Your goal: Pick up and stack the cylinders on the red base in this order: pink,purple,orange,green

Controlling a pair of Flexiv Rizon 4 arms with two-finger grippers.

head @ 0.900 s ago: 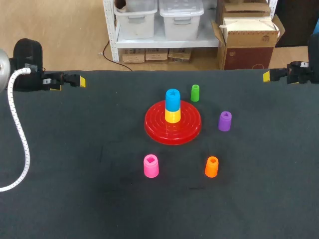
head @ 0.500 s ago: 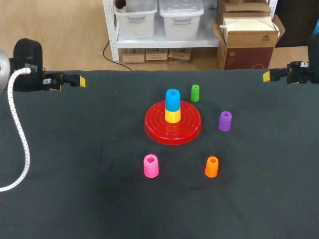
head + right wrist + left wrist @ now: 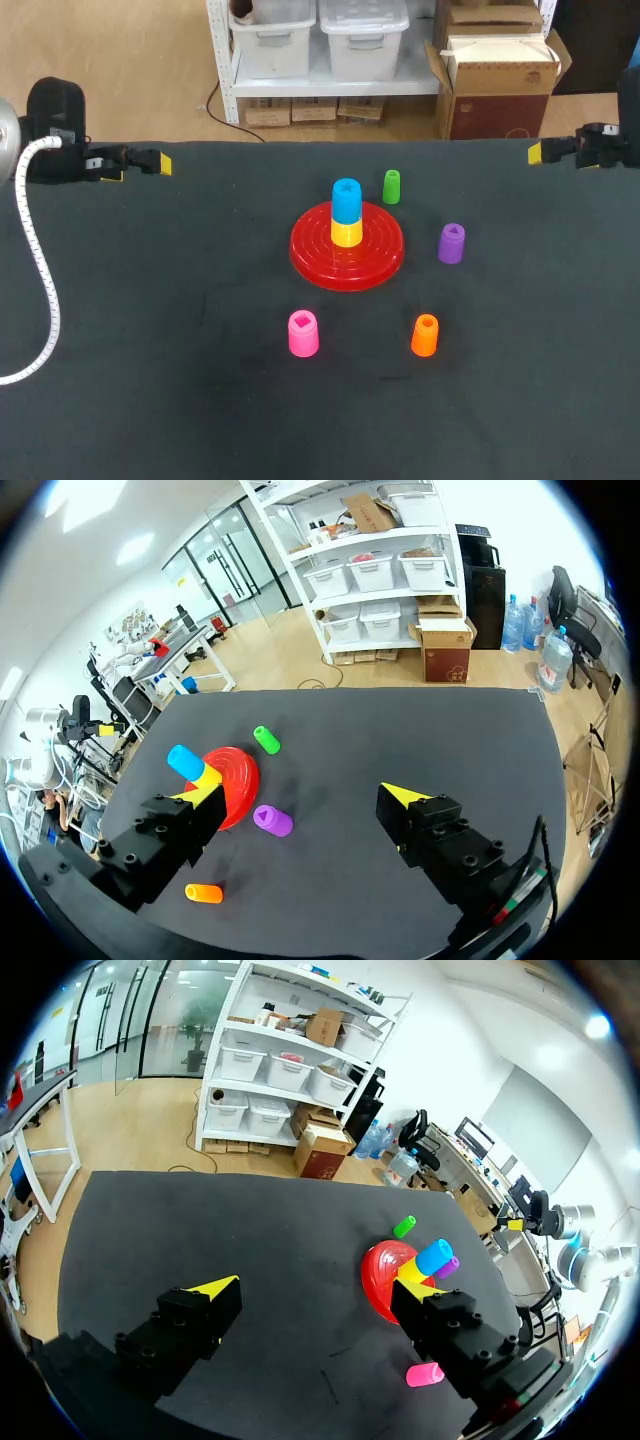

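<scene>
Round red ridged plastic base (image 3: 312, 252) sits mid-table on the black tabletop (image 3: 150, 380), with a yellow plastic cylinder (image 3: 346, 235) on its centre and a blue plastic cylinder (image 3: 346, 200) stacked on top of that. Green plastic cylinder (image 3: 391, 186) stands just beyond the base's far right rim. Purple plastic cylinder (image 3: 451, 243) is right of the base, not touching. Pink plastic cylinder (image 3: 303, 333) and orange plastic cylinder (image 3: 425, 335) stand on the near side, well apart. All four are upright. Left gripper (image 3: 315, 1288) sits at the far left table edge, fingers spread wide. Right gripper (image 3: 305, 793) sits at the far right edge, fingers likewise apart. Both are well away from the cylinders.
</scene>
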